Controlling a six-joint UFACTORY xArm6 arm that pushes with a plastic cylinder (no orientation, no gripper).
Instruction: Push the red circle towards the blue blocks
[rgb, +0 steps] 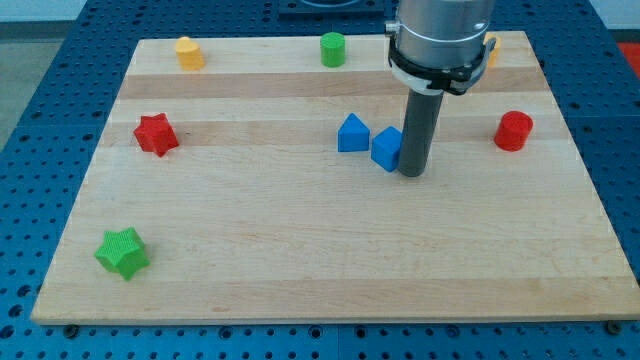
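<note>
Your tip carries no jaws, holds nothing and sits against the right-hand blue block, with the red circle well apart at the view's right; go round behind the circle and push it leftward, keeping centred.

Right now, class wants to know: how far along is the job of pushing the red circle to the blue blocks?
Done: nothing visible yet; the red circle sits far to the view's right, apart from the blue blocks. In hand: my tip stands against the right blue block, between the blues and the circle. Left: get round to the circle's right side and push it leftward.
</note>
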